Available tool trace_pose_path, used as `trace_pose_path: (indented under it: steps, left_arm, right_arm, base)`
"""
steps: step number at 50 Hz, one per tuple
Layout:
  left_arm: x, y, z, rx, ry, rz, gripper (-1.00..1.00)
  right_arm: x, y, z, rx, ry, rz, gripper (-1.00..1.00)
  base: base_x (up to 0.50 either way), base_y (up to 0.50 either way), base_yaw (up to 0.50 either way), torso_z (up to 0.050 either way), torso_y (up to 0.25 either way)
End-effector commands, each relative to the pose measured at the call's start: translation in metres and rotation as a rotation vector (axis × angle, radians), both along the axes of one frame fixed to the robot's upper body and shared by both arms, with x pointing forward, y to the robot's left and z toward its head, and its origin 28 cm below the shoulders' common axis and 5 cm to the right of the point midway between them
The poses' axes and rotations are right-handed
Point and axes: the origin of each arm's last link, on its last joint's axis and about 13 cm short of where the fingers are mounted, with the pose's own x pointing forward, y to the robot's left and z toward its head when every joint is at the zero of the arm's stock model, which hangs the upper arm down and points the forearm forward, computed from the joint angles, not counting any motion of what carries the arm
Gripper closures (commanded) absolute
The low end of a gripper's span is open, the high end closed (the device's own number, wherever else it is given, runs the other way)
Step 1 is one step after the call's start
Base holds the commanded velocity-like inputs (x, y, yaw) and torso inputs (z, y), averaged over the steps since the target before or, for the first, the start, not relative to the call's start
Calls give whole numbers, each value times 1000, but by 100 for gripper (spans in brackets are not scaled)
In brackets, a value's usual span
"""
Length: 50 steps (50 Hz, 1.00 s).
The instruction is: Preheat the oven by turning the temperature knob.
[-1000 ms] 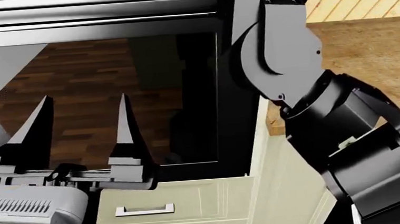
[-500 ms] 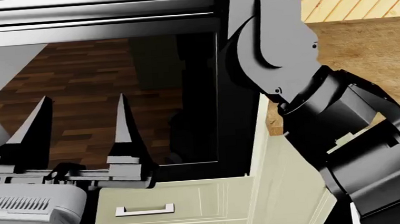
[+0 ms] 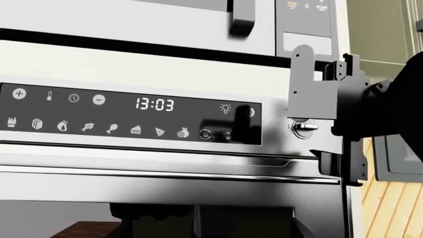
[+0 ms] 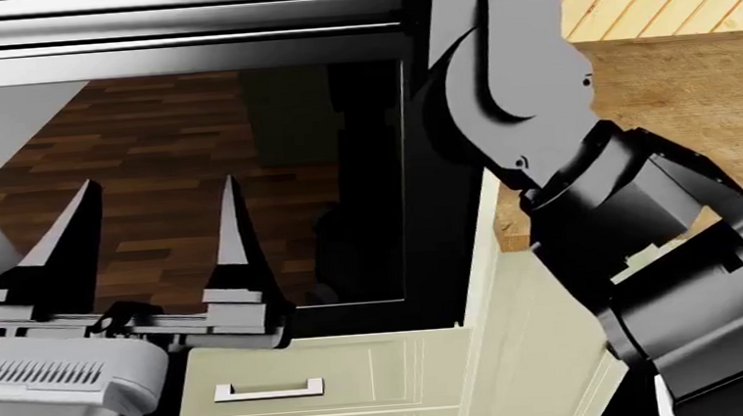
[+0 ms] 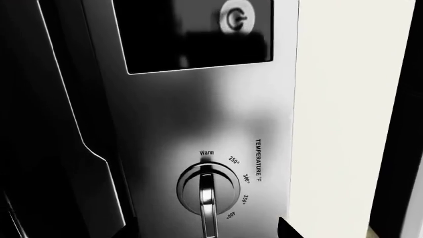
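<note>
Steel oven (image 3: 165, 163) clock reads 13:03; temperature knob (image 5: 208, 191) points to Warm. Left gripper (image 4: 151, 243) open; right gripper's (image 3: 320, 106) fingers unclear.

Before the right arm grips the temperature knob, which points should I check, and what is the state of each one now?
1. Temperature knob in the right wrist view: ok, it is centred low in the picture.
2. Knob setting readable: ok, its bar stands in line with the "Warm" mark.
3. Right end effector at the knob: ok, the left wrist view shows it just in front of the knob.
4. Right end effector open: cannot tell, its fingertips are not clearly shown.
5. Left end effector out of the way: ok, it is open, empty and low before the oven door.
6. Oven display on: ok, it reads 13:03.
</note>
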Motion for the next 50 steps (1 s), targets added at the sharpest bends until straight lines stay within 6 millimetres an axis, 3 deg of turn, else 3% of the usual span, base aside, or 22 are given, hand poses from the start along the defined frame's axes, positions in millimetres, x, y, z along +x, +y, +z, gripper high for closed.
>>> trace_pose_path:
  steps: [1, 23, 24, 50]
  left_arm:
    - [1, 0, -1, 2, 4, 1, -100]
    - [3, 0, -2, 2, 7, 4, -100]
    - [3, 0, -2, 3, 7, 4, -100]
    - [3, 0, -3, 3, 11, 4, -100]
  right_arm:
    - [2, -1, 0, 3, 2, -3, -100]
    - [4, -2, 0, 4, -4, -3, -100]
    - [4, -2, 0, 3, -5, -3, 100]
    - [5, 0, -2, -6, -13, 8, 100]
  base:
    - [0, 0, 0, 0, 0]
    - [0, 0, 0, 0, 0]
    - [0, 0, 0, 0, 0]
    - [0, 0, 0, 0, 0]
